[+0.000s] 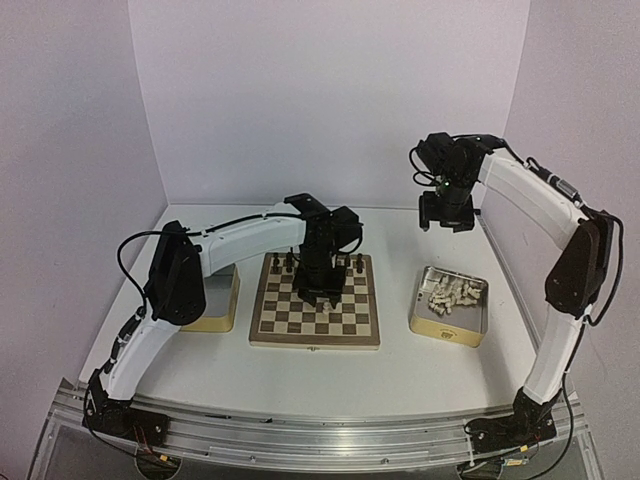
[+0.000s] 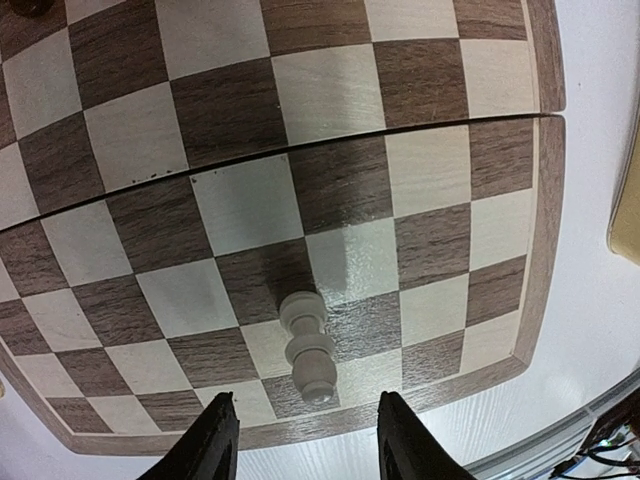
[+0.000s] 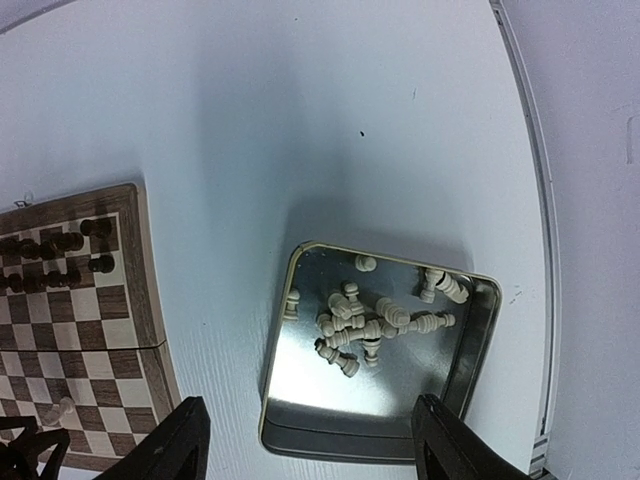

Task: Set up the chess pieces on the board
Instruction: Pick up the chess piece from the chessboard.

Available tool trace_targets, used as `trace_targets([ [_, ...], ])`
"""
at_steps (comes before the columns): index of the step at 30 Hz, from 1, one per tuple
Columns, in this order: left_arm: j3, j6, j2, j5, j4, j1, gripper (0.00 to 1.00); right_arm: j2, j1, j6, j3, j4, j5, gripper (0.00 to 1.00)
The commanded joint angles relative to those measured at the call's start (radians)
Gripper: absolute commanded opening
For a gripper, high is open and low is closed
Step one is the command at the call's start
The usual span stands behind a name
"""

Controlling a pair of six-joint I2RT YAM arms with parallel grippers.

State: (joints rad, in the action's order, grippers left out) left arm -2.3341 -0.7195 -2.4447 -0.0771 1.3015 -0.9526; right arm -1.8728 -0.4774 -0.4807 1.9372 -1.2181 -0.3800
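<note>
Setup looks barely begun: the left gripper [image 2: 305,400], jaws parted and empty, hovers over the board's [image 2: 330,90] near rows, where one cream chess piece [image 2: 308,345] stands upright. Dark pieces [image 1: 285,262] line the board's far rows. Right of the board, the right gripper [image 3: 312,405] hangs wide above a tin [image 3: 283,330] of cream pieces [image 3: 375,325]. No writing is legible.

Top view: left arm [image 1: 250,235] hides the board's [image 1: 290,322] far middle squares and most of a yellowish tin [image 1: 226,300]. Cream pieces [image 1: 450,295] in right tin [image 1: 445,333] too small to type. Left wrist: board cut top and left, fingers [image 2: 212,450] cropped at bottom. Right wrist: board cropped left, dark pieces [image 3: 70,242] blurry.
</note>
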Motion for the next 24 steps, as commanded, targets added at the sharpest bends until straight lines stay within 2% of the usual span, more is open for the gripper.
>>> trace_targets([
  [1,-0.014,-0.008,-0.018,0.008,-0.023,0.000,0.38,-0.015,-0.002,0.019,0.054,0.008,0.015,0.68],
  [5,-0.019,-0.003,-0.029,-0.002,-0.023,0.000,0.32,-0.022,-0.001,0.023,0.061,0.008,0.015,0.68],
  [16,-0.044,0.003,-0.049,0.016,-0.024,0.001,0.28,-0.034,-0.001,0.032,0.075,0.008,0.016,0.68],
  [24,-0.054,0.005,-0.035,0.014,-0.057,0.002,0.30,-0.034,-0.002,0.031,0.075,0.008,0.034,0.67],
])
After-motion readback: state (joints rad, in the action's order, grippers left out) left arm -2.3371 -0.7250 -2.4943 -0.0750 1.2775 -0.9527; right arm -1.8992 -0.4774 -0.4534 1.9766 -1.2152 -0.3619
